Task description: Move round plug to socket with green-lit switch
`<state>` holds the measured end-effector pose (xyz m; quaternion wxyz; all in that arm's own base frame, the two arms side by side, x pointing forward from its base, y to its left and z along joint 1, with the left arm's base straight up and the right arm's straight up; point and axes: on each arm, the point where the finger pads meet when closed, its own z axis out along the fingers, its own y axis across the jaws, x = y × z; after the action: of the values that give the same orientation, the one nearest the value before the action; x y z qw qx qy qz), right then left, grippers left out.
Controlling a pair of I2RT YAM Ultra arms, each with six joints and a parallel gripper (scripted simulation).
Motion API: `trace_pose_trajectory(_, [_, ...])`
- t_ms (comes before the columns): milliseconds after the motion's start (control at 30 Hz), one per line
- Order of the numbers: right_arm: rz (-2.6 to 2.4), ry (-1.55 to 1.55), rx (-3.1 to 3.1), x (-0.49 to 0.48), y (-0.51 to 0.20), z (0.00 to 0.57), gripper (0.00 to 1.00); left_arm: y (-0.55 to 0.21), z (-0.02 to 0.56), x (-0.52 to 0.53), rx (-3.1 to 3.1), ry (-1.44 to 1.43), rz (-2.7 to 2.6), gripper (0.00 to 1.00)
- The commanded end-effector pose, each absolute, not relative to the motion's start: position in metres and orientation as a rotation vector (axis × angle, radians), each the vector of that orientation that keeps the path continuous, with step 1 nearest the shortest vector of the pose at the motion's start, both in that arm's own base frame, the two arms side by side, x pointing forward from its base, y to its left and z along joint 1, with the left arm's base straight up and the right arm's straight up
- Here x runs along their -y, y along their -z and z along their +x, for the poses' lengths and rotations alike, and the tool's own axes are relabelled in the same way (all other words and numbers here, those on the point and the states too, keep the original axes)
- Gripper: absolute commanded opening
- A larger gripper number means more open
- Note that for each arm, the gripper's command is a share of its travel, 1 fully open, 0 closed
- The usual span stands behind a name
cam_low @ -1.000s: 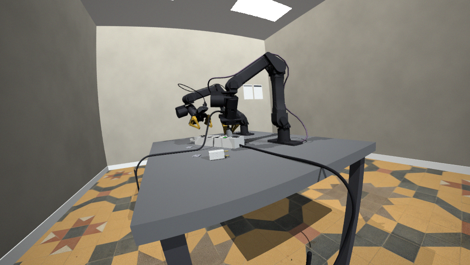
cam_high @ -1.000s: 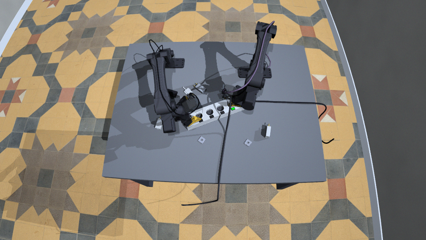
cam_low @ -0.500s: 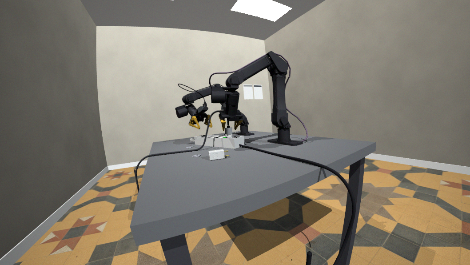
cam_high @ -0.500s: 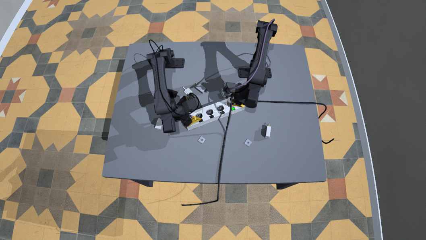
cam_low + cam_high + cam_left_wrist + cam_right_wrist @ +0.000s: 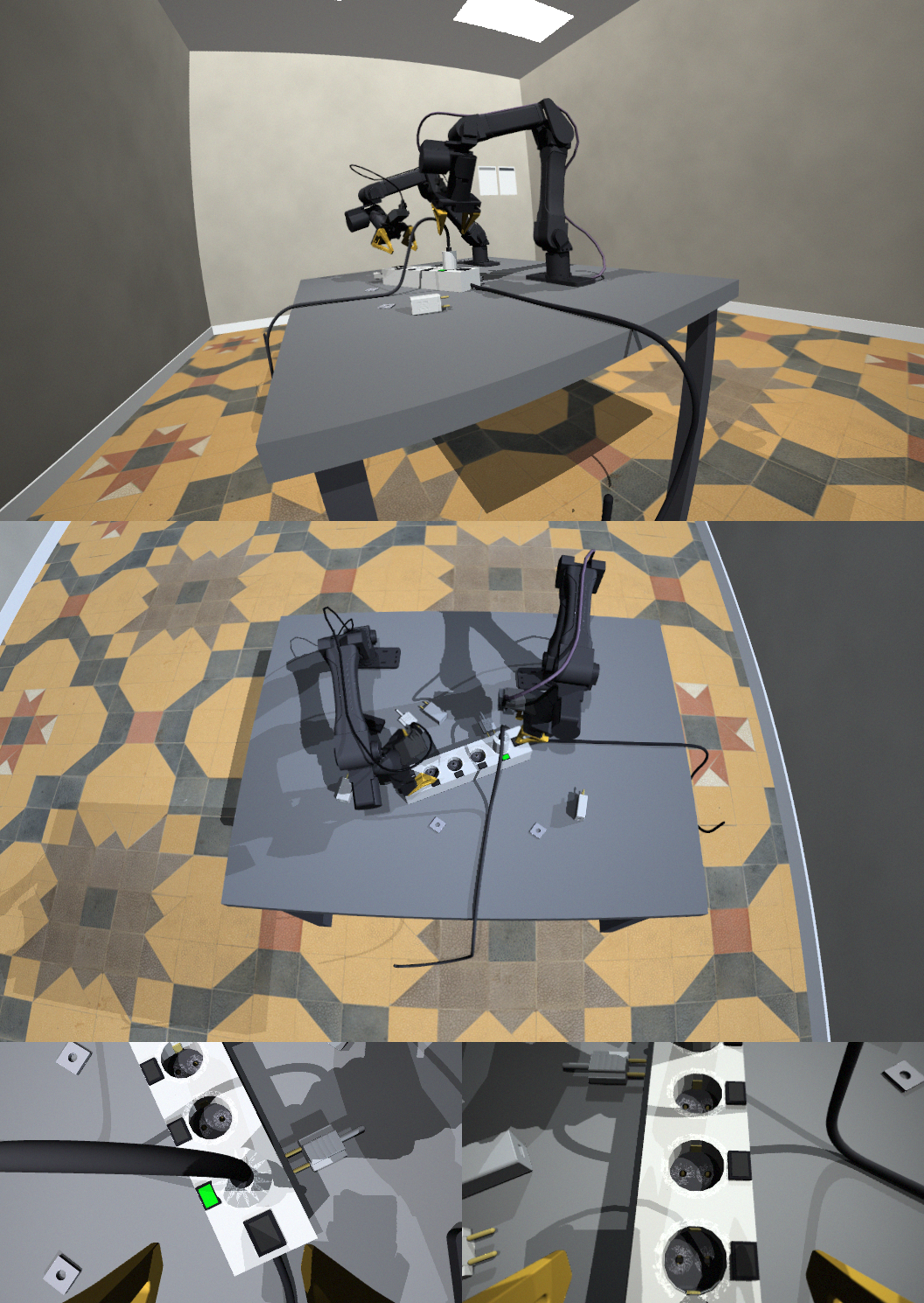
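Left jaws: the left gripper (image 5: 533, 731) (image 5: 452, 232) (image 5: 232, 1254) is released, its fingers apart with nothing between them, above the lit end of the strip.
Right jaws: the right gripper (image 5: 412, 759) (image 5: 402, 250) (image 5: 689, 1261) is wide open and holds nothing, above the opposite end.
Round plug: we see the round plug (image 5: 501, 744) (image 5: 449, 260) (image 5: 247, 1197) standing upright in the socket beside the green switch (image 5: 505, 757) (image 5: 442, 270) (image 5: 208, 1195), below the left fingers; we cannot tell whether it is fully seated.
Plug cable: the black cable (image 5: 489, 805) (image 5: 405, 261) (image 5: 109, 1158) (image 5: 836, 1099) rises from the plug and runs over the table edge.
Power strip: the power strip (image 5: 465, 777) (image 5: 452, 279) (image 5: 232, 1239) (image 5: 694, 1210) appears to lie flat on the table (image 5: 388, 870) (image 5: 388, 362).
Grey plug: the grey plug (image 5: 483, 725) (image 5: 323, 1148) (image 5: 608, 1067) lies just beside the strip, pins toward it.
White plug: we find the white plug (image 5: 581, 805) (image 5: 425, 303) lying apart from the strip.
Square plates: one plate (image 5: 437, 824) (image 5: 370, 288) (image 5: 73, 1057) and another plate (image 5: 537, 827) (image 5: 386, 306) (image 5: 62, 1274) (image 5: 906, 1073) lie on the table.

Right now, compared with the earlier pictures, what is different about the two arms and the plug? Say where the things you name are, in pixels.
The left tool (image 5: 533, 731) (image 5: 452, 232) (image 5: 232, 1254) rose away from the round plug (image 5: 497, 745) (image 5: 449, 260) (image 5: 245, 1195), and its fingers spread; it seems to have let go. The right tool (image 5: 420, 755) (image 5: 403, 251) (image 5: 689, 1261), the power strip (image 5: 466, 760) (image 5: 455, 281) (image 5: 223, 1248) (image 5: 694, 1208) and the seated plug stayed put.
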<state>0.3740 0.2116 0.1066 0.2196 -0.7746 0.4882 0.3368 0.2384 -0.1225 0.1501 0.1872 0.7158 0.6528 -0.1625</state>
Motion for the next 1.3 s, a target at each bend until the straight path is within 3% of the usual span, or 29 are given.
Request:
trace_pose_trajectory(0, [-2.131, -0.908, -1.297, -0.218, -0.136, 0.366, 1.00, -0.173, 0.220, 0.120, -1.955, 0.413, 1.932, 0.65])
trace_pose_trajectory(600, [-2.131, -0.908, -1.297, -0.218, -0.136, 0.366, 1.00, -0.223, 0.126, 0.087, -2.200, 0.181, 1.089, 0.65])
trace_pose_trajectory(1267, [-2.131, -0.908, -1.297, -0.218, -0.136, 0.366, 1.00, -0.238, 0.095, 0.065, -2.043, 0.233, 0.748, 0.65])
